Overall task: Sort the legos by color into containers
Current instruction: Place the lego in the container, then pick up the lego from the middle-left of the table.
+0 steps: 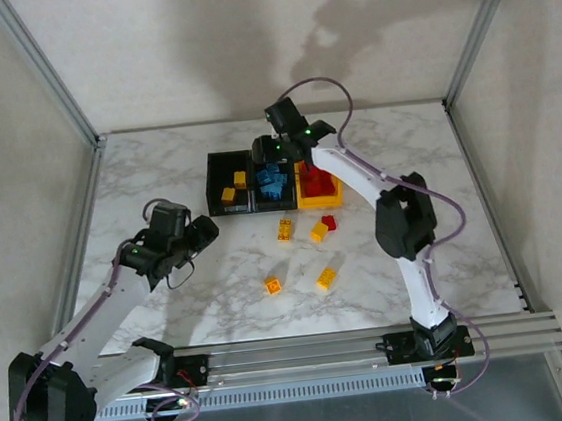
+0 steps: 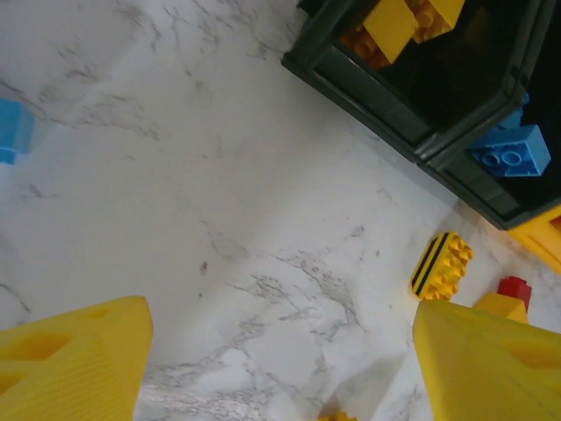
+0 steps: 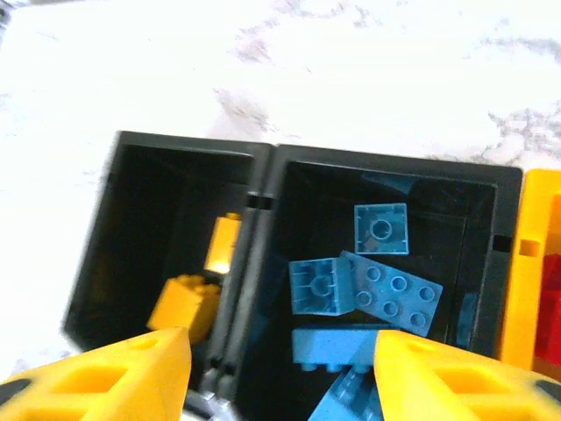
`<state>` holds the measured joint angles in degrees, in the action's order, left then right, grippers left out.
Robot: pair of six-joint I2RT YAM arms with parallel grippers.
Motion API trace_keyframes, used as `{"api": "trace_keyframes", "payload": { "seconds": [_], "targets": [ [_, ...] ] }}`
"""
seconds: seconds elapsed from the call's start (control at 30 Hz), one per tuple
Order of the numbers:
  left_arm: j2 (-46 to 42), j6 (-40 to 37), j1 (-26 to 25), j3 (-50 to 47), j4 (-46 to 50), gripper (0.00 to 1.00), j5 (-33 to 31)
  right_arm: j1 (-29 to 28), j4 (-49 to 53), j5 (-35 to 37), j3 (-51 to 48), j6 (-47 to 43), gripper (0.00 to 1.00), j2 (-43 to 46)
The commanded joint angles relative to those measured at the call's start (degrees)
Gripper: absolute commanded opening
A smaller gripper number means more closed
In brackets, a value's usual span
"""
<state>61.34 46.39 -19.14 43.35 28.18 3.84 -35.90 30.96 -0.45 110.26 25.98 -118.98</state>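
Three joined containers stand at the table's back middle. The left black bin holds yellow legos. The middle black bin holds several light blue legos. The yellow bin holds red ones. My right gripper hovers over the middle bin, open, its yellow fingers apart with nothing between them. My left gripper is open above bare marble, left of the loose legos, with its fingers wide apart. A yellow striped lego and a red lego lie beyond its right finger.
Loose legos lie in front of the bins: a striped yellow one, a yellow one, a red one, and two yellow-orange ones nearer me. A light blue piece sits at the left wrist view's left edge.
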Motion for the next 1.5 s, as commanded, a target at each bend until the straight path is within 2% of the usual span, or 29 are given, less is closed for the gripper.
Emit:
{"api": "trace_keyframes", "payload": {
  "seconds": [0.0, 0.17, 0.27, 0.47, 0.67, 0.77, 0.9, 1.1, 1.3, 1.47],
  "targets": [
    [1.1, -3.5, 1.3, 2.9, 3.6, 0.78, -2.8, -2.0, -3.5, 0.7, -7.3, -1.4, 0.6, 7.2],
    [3.9, -7.3, 4.5, 4.7, 6.7, 0.8, -4.8, -3.6, -5.9, -0.8, -19.8, -0.9, 0.61, 16.0],
    [6.9, -9.9, 6.4, 6.1, 8.5, 0.83, -7.9, -7.1, -9.7, -1.8, -29.3, -1.5, 0.64, 22.8],
    [15.0, -16.5, 11.9, 8.2, 9.5, 0.91, -8.6, -9.4, -13.7, -3.9, -44.7, -0.2, 0.66, 33.7],
    [22.8, -21.8, 16.1, 9.9, 9.5, 0.92, -7.2, -9.5, -15.5, -4.2, -54.2, 2.0, 0.66, 40.2],
    [25.2, -24.2, 16.3, 10.4, 9.4, 0.93, -5.8, -9.5, -16.5, -4.6, -56.3, 2.5, 0.66, 41.4],
    [28.3, -26.4, 16.7, 11.1, 9.5, 0.93, -7.3, -9.5, -16.9, -5.0, -56.5, 2.3, 0.65, 41.1],
    [32.1, -26.3, 17.8, 12.1, 9.4, 0.92, -10.2, -9.5, -16.7, -5.0, -55.8, 2.2, 0.65, 41.2],
    [33.3, -26.3, 18.0, 11.7, 8.4, 0.88, -9.1, -9.4, -16.2, -4.3, -55.9, 2.4, 0.65, 41.5],
    [33.5, -26.5, 18.3, 11.1, 8.2, 0.73, -9.0, -9.5, -16.3, -3.6, -55.7, 2.6, 0.65, 41.5]
  ]
}}
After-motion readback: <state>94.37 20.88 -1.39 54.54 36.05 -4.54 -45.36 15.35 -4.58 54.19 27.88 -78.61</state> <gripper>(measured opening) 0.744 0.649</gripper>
